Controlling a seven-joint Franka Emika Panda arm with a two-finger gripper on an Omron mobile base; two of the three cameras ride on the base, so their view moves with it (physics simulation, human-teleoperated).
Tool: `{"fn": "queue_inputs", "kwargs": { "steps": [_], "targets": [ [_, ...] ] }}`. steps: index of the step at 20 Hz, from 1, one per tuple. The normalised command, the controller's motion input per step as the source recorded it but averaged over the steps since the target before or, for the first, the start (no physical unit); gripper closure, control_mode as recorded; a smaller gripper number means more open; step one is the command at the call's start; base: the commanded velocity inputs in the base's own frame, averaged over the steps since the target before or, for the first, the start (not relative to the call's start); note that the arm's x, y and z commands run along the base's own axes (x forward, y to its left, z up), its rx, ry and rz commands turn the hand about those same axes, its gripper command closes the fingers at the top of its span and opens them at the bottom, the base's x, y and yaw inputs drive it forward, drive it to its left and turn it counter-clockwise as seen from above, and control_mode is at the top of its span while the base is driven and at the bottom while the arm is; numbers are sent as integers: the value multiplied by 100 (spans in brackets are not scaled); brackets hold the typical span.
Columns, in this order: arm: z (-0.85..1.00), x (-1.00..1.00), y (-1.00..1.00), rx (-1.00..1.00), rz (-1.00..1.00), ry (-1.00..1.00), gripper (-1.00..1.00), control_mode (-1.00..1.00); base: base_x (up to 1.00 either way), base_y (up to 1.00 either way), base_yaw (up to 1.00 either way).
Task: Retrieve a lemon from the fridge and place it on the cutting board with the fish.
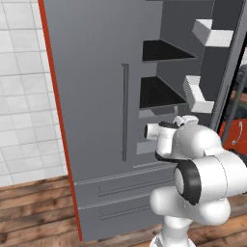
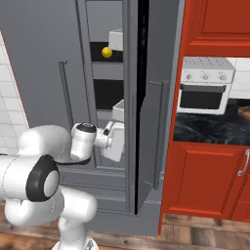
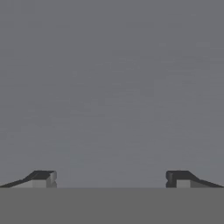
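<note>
Our hand is spread wide and holds nothing, facing a plain grey surface of the fridge at close range.

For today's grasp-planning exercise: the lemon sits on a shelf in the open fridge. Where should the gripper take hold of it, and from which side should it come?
Grip the lemon across its middle, coming straight in from the fridge's open front. It is small and round, so any pair of opposite sides serves; the shelf above probably leaves little room to come down from the top. The gripper is already open.
</note>
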Motion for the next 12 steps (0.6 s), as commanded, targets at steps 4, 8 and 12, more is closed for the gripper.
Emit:
{"fn": "queue_inputs", "kwargs": {
  "steps": [4,8,12],
  "targets": [
    [-5,-11,-77,0,0,0,-100,-100,0,0,0],
    [-1,-12,-76,0,0,0,-100,-100,0,0,0],
    [0,-9,-38,0,0,-1,-100,-100,0,0,0]
  ]
}}
